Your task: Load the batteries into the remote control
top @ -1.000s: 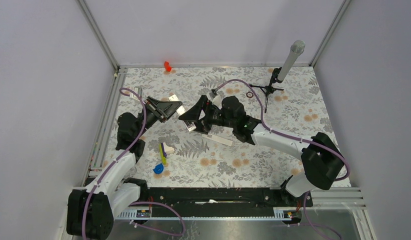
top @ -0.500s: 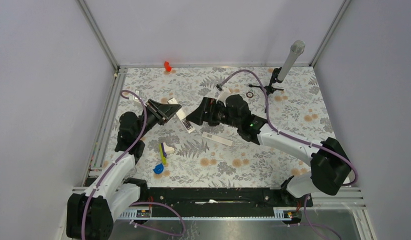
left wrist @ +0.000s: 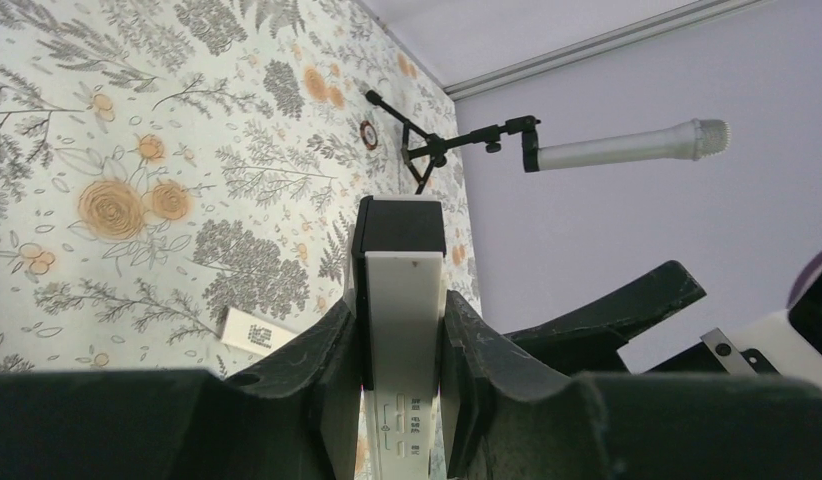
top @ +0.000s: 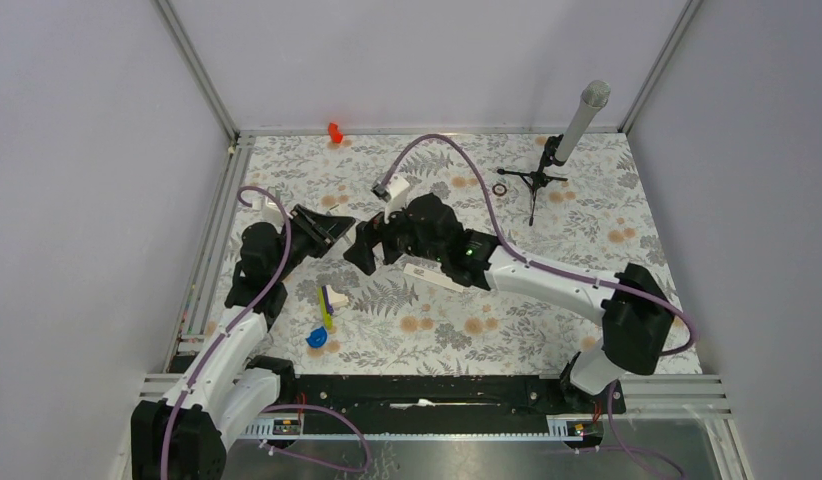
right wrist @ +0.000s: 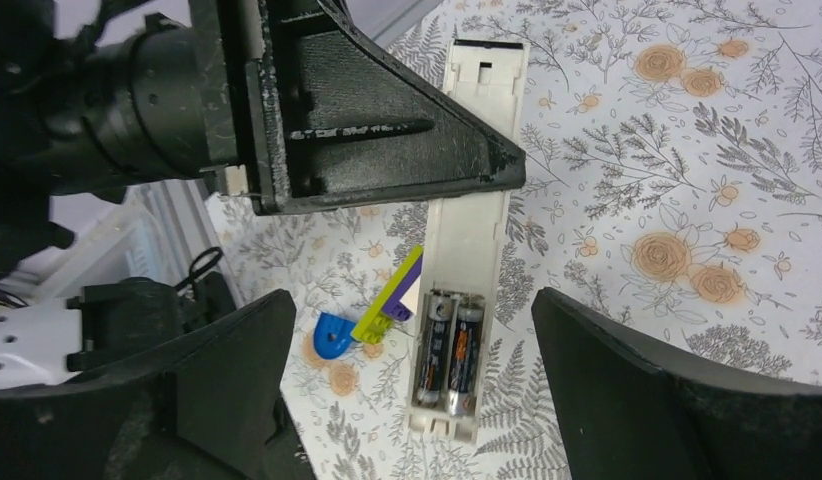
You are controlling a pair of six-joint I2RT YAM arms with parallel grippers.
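Note:
The remote control [right wrist: 469,235], a slim white bar, is clamped across its thickness by my left gripper [left wrist: 402,345], which is shut on it. In the right wrist view its back faces the camera with the compartment uncovered. Both batteries [right wrist: 449,350] lie side by side in that compartment at the bar's free end. My right gripper [right wrist: 412,300] stands wide open, its fingers on either side of the battery end and clear of it. From above, the left gripper [top: 332,230] and right gripper [top: 365,250] meet and mostly hide the remote.
A loose white cover strip [top: 437,277] lies on the floral mat under the right arm. A yellow-purple toy [top: 327,305] and a blue piece [top: 316,338] sit near the left arm. A microphone stand [top: 562,140], a black ring [top: 500,189] and a red object [top: 335,131] are at the back.
My right gripper has rotated over the remote's free end and its jaws have widened. The left gripper has shifted slightly, still holding the remote.

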